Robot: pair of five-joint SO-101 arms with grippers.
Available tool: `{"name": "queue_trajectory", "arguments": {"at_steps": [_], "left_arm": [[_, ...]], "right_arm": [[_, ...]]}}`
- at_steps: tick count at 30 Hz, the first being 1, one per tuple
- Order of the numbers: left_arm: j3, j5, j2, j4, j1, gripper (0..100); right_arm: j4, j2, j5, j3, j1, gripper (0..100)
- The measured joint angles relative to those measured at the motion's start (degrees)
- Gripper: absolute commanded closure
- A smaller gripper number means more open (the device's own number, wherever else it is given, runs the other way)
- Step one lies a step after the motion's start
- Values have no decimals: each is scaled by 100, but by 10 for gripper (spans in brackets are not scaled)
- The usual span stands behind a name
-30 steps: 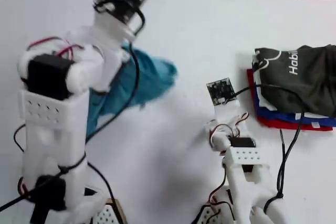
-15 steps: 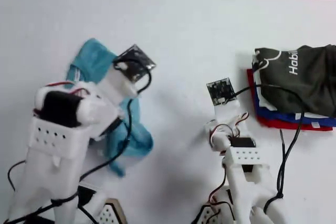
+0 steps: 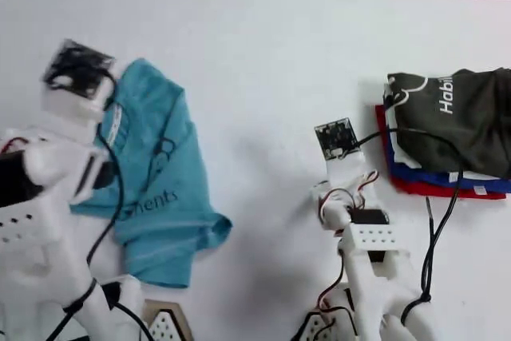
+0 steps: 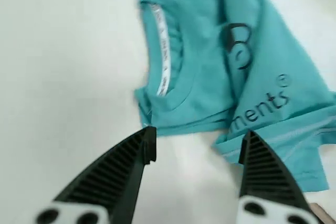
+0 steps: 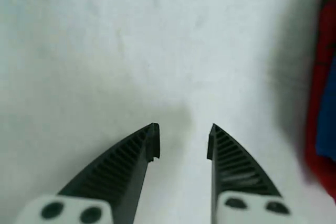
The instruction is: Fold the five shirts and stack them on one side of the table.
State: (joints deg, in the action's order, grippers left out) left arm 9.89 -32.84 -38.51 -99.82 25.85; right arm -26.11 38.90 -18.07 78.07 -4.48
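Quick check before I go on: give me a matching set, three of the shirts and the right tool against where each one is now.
1. teal shirt
2. dark shirt
3. red shirt
4. right tool

A. bottom of the stack
B. open above bare table
C. lying apart from the others
D. top of the stack

Pairs: 1-C, 2-D, 3-A, 4-B

The right hand [image 5: 182, 141] hangs over the white bench [image 5: 105, 40], its fingers parted; edges of a red shirt [image 5: 316, 66] and a blue shirt [image 5: 327, 127] lie nearby.
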Motion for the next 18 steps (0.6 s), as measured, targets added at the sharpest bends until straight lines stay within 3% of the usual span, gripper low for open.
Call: {"name": "queue_trajectory", "arguments": {"at_steps": [7, 14, 18], "left_arm": [[132, 0, 0, 18, 1169, 725], [158, 0, 0, 18, 1811, 725], [158, 0, 0, 18, 2171, 725]], "right_arm": [[-897, 0, 0, -615, -35, 841], [-2998, -571, 0, -3262, -642, 841], [-3604, -1503, 0, -4677, -1143, 840]]}}
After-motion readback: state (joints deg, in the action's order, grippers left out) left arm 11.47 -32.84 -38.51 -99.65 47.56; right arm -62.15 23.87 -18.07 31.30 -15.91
